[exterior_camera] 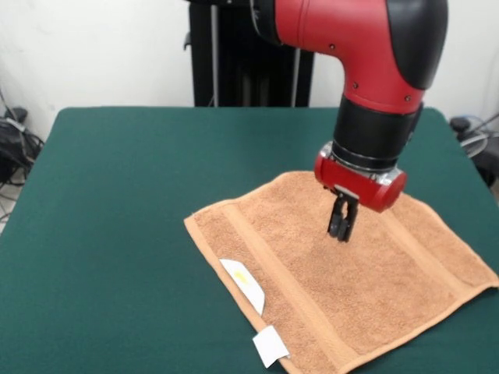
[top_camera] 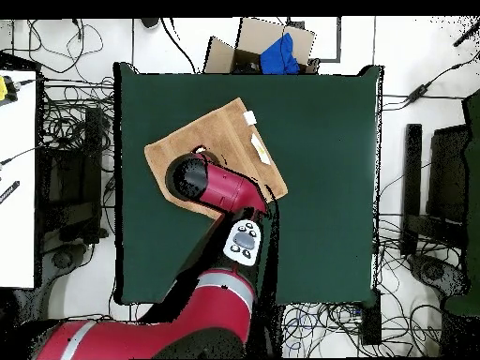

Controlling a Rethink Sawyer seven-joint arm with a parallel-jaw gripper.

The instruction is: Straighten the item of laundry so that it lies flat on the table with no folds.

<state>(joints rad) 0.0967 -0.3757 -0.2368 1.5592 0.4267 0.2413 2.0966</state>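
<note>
The light orange-brown towel (exterior_camera: 312, 296) lies spread out on the right half of the dark green table (exterior_camera: 117, 195), turned at an angle. Woven bands run near two of its ends. A white tag (exterior_camera: 244, 284) lies on its near-left part, and a second white tag (exterior_camera: 270, 345) sticks out at its edge. My gripper (exterior_camera: 341, 231) points straight down over the towel's middle. Its fingers are together with nothing between them, and the tips are a few centimetres above the cloth. In the overhead view the towel (top_camera: 211, 131) shows at the table's (top_camera: 319, 187) upper left, and my arm (top_camera: 202, 183) hides the gripper.
The towel's right corner (exterior_camera: 487, 279) reaches close to the table's right edge. The black pedestal (exterior_camera: 249, 70) stands behind the table. In the overhead view a cardboard box with a blue item (top_camera: 267, 47) sits beyond the table, and cables lie on the floor all around.
</note>
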